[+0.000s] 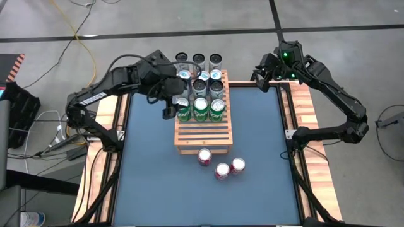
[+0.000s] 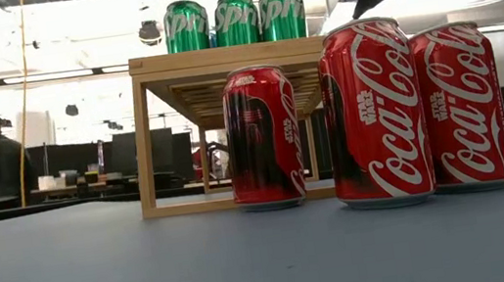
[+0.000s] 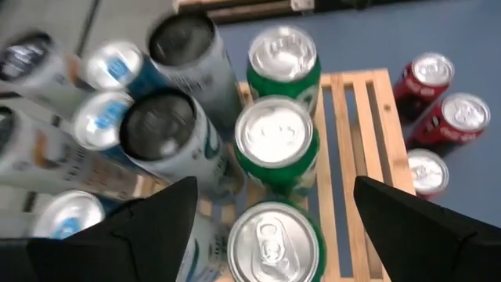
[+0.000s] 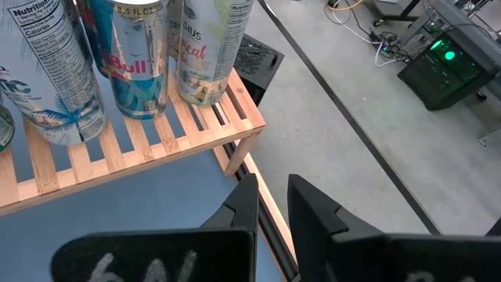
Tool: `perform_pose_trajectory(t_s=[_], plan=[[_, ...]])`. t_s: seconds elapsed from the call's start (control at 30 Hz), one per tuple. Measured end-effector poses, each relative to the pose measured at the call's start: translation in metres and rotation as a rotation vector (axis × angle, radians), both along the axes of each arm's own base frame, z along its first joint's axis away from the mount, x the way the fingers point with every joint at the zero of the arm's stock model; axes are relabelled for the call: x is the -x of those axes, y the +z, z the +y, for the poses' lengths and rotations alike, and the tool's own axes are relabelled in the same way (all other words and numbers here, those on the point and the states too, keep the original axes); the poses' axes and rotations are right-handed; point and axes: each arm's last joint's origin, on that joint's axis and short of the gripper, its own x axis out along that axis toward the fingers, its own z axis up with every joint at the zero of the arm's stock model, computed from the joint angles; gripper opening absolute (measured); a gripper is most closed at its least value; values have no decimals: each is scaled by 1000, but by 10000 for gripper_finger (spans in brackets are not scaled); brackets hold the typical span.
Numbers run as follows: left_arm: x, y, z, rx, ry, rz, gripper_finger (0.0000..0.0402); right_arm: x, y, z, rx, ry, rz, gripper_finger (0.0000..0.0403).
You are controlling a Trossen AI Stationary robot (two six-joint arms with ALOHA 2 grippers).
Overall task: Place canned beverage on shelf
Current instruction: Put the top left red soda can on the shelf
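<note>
My left tool (image 1: 169,101), wide open and empty, hangs over the shelf's (image 1: 203,135) green cans (image 1: 201,108); red cans (image 1: 221,165) stand upright beyond.

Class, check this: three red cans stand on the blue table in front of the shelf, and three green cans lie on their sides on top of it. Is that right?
Not quite. The green cans stand upright on the shelf, as the low view shows. The three red cans do stand on the table in front.

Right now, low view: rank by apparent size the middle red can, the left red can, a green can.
1. middle red can, though nearest the camera
2. left red can
3. green can, farthest, on the shelf
</note>
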Motion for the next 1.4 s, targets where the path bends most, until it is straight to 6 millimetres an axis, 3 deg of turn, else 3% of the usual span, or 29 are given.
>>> perform_pose_trajectory(t_s=[0.27, 0.4, 0.53, 0.77, 0.93, 1.2, 1.4], plan=[[11, 38, -40, 4, 23, -118, 330, 0, 0, 0, 12, 10, 11, 64], [10, 40, -71, 80, -12, -141, 330, 1, 0, -1, 17, 9, 15, 64], [0, 30, -95, 74, 7, -106, 330, 1, 0, -1, 18, 9, 17, 64], [-39, -8, -130, 110, -25, 35, 330, 1, 0, -1, 32, 26, 30, 64], [-64, -29, -143, 162, -44, 69, 330, 1, 0, -1, 29, 30, 28, 64], [-87, -48, -164, 189, -70, 72, 330, 0, 0, 0, 10, 74, 5, 64], [-113, -87, -186, 161, -88, 167, 330, 0, -1, 1, 7, 107, 13, 64]])
